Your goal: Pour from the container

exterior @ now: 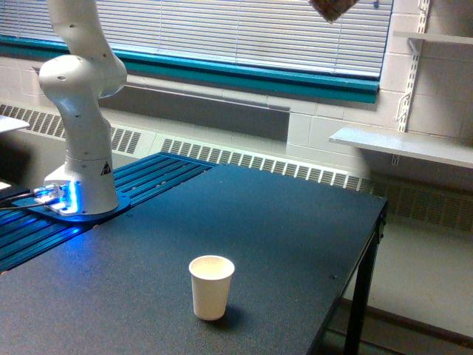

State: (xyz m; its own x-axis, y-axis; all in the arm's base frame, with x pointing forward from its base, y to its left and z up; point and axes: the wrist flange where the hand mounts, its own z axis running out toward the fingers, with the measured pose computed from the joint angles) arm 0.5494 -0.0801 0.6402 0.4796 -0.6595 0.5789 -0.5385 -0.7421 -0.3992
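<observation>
Exterior view | container [332, 9] at top edge | jaws out of frame, state unknown

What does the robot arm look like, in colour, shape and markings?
The arm is glossy white with rounded, bulbous joints. A small dark triangular mark sits low on its column. Its round base glows blue, where cables plug in. The gripper is out of view.

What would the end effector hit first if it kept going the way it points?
Cannot tell: the end effector is out of frame; only the container tip shows at the top edge. Below it the way looks free down to the table; depth unclear.
</observation>
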